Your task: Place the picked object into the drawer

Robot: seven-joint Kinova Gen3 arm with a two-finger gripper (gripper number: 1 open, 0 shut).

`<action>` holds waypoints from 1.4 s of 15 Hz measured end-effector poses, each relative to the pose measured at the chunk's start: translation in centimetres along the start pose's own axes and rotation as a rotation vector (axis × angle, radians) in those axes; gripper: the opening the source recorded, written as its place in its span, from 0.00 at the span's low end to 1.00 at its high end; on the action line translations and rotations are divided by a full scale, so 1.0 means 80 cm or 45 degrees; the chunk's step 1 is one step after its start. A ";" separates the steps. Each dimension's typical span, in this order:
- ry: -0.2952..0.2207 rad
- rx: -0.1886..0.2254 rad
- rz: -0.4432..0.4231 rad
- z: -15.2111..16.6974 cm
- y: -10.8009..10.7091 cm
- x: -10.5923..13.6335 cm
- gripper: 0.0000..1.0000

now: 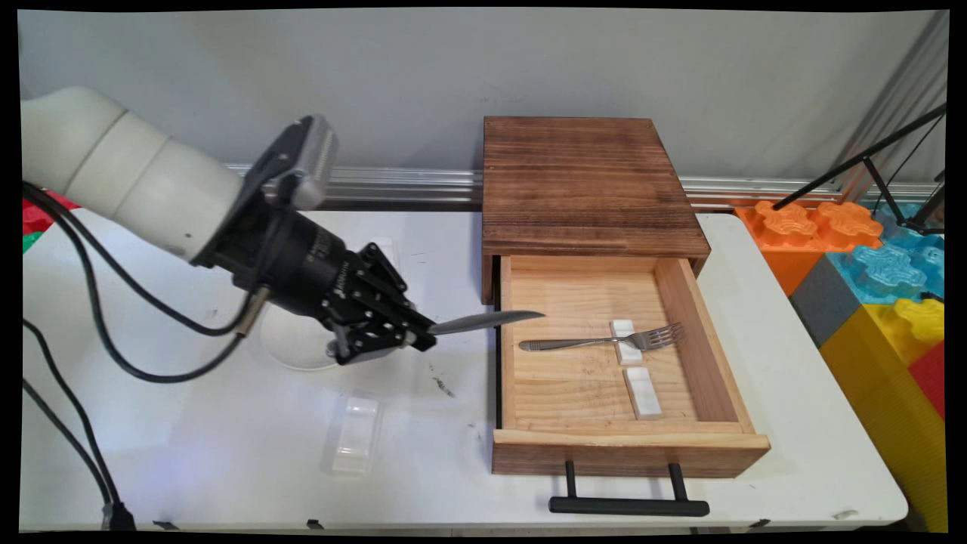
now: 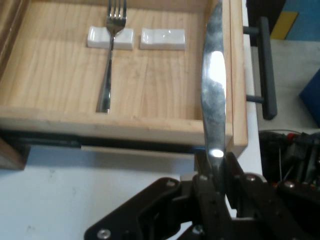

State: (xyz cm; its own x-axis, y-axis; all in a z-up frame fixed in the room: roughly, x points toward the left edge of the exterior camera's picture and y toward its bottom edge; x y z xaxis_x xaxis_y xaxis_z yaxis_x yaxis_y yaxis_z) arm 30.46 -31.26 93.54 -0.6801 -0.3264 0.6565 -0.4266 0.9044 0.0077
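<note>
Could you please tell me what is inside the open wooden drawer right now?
Inside the drawer lie a fork and two white rests; the fork's neck sits on one. The cabinet hides any part still inside.

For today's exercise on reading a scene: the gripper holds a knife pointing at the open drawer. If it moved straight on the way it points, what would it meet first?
Probably the fork. The gripper holds the knife, whose tip already overhangs the drawer's left wall; height above the fork is unclear, so it may pass over.

Open drawer (image 1: 574, 393) interior: fork (image 1: 600, 341) and two rests (image 1: 642, 393) obstruct.
</note>
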 end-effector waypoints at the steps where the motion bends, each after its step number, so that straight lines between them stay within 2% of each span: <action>1: -0.011 0.012 0.003 0.009 0.007 0.013 0.00; 5: -0.033 0.035 0.043 0.034 0.022 0.050 0.00; 10: -0.047 0.037 0.134 0.065 0.032 0.092 0.00; 15: -0.082 0.017 0.212 0.105 0.029 0.135 0.00; 21: -0.124 0.006 0.195 0.147 0.019 0.169 0.00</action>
State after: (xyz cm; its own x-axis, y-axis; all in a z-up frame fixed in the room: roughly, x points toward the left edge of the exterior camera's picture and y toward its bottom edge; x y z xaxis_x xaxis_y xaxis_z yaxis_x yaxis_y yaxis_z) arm 13.64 -37.55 93.57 -0.7920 -0.2102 0.5732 -0.3162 0.9444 -0.0905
